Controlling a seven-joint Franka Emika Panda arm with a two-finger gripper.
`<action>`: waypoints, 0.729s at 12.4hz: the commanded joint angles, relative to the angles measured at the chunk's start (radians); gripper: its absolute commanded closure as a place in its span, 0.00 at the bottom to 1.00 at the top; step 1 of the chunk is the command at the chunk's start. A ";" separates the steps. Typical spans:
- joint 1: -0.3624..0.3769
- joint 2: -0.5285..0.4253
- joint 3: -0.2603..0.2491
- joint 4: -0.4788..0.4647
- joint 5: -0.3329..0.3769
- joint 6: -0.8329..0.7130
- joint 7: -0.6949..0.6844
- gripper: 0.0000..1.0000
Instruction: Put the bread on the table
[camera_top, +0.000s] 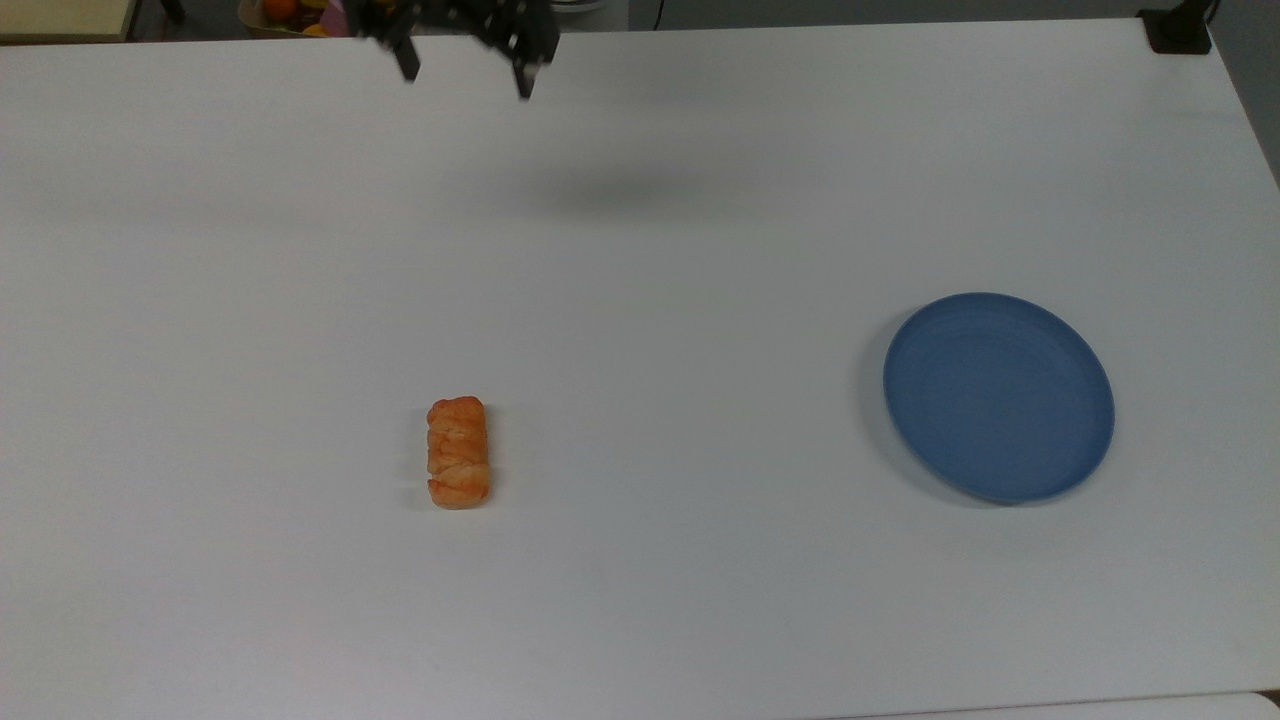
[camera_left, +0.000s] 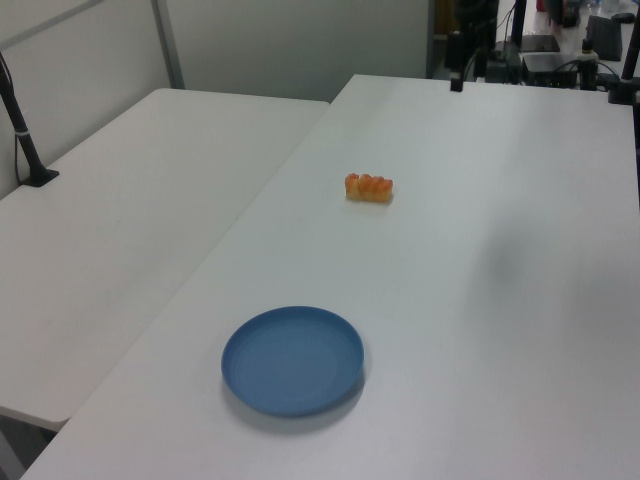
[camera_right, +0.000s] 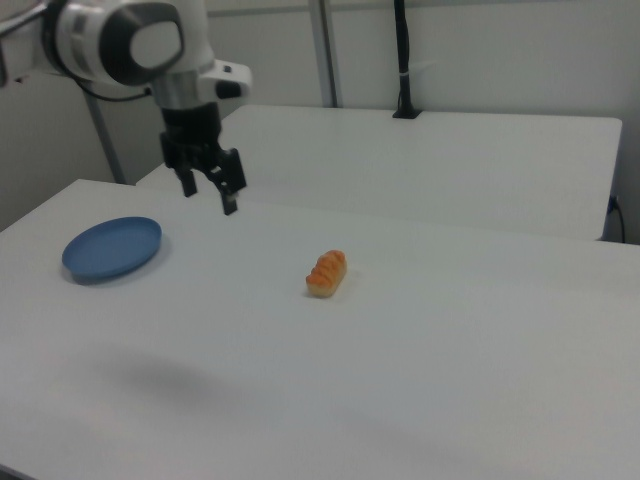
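The bread (camera_top: 458, 466), a small golden-orange braided roll, lies by itself on the white table (camera_top: 700, 560). The left view has the bread (camera_left: 369, 187) on the far half of the table, and in the right view the bread (camera_right: 327, 273) sits near the table's middle. My gripper (camera_top: 466, 80) hangs at the top view's upper edge, well above and beyond the roll. It is open with nothing between its fingers. In the right view the gripper (camera_right: 209, 198) hovers in the air to the left of the bread, between it and the plate.
A round blue plate (camera_top: 998, 396) with nothing on it sits on the top view's right, far from the bread. A second white table (camera_left: 120, 220) adjoins this one. A black clamp post (camera_left: 20, 120) stands on that table, and another black clamp (camera_top: 1178, 30) grips the far right corner.
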 joint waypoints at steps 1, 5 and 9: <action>0.049 -0.114 -0.004 -0.056 0.007 -0.082 0.026 0.00; 0.121 -0.200 -0.004 -0.128 0.032 -0.066 0.009 0.00; 0.135 -0.194 -0.009 -0.148 0.047 -0.006 -0.131 0.00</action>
